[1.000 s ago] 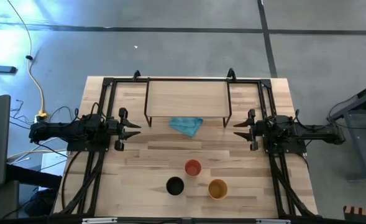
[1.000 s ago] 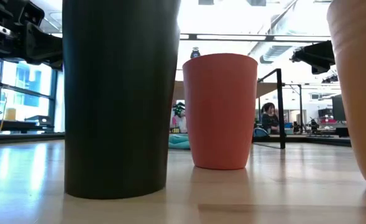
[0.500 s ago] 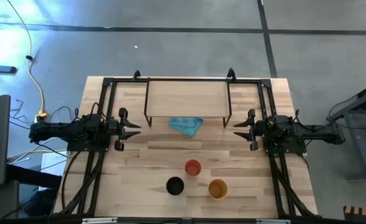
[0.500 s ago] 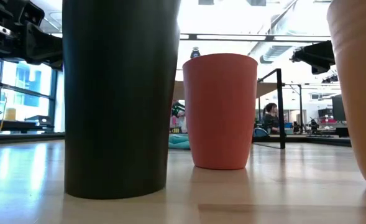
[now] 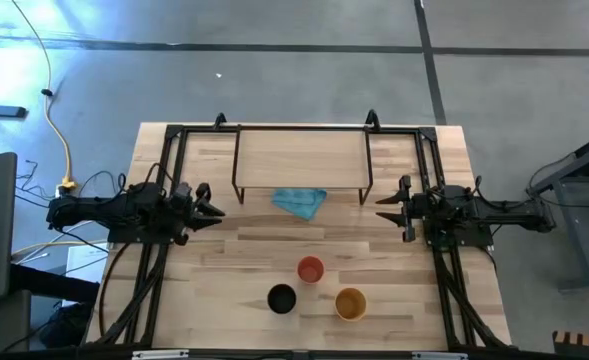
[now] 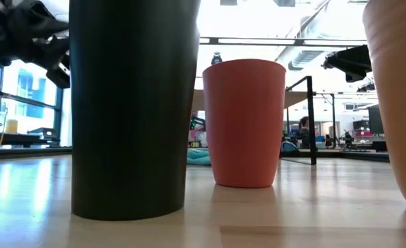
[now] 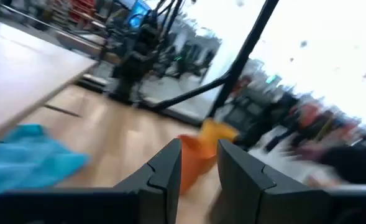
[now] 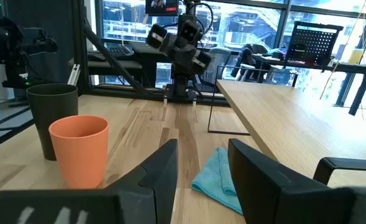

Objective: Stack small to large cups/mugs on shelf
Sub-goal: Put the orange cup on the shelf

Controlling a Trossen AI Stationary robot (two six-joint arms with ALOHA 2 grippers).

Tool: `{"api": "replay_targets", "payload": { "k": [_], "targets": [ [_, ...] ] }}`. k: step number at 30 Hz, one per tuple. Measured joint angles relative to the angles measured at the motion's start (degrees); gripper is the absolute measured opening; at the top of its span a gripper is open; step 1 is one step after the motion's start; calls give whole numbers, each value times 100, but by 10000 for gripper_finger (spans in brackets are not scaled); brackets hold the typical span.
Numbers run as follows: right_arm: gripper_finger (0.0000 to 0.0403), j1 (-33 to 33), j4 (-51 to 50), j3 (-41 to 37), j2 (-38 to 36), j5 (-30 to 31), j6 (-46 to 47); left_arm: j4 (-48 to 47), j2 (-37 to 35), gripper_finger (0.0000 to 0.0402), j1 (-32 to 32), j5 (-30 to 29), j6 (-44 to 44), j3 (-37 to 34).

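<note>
The left hand [image 5: 210, 211] hovers near the table's left edge, fingers slightly spread and empty; the right hand [image 5: 384, 207] waits spread by the right edge. The red cup [image 5: 310, 269], black cup [image 5: 282, 298] and yellow cup [image 5: 350, 302] crowd the front edge, so reaching one could topple another. The shelf [image 5: 301, 157] spans the back edge of the wood table [image 5: 224, 270]; beyond is a glazed workshop.

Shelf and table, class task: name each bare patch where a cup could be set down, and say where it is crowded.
The shelf top is bare. Bare tabletop lies between the blue cloth and the red-orange cup, and in both front corners. The front centre is crowded: red-orange, black cup and yellow-orange cup stand close together.
</note>
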Motion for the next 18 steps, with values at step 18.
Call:
{"api": "replay_targets", "payload": {
  "k": [18],
  "targets": [
    [135,0,745,-6,2,-18,3625,1656,-3,92,2,-1453,-403,-1]
  ]
}}
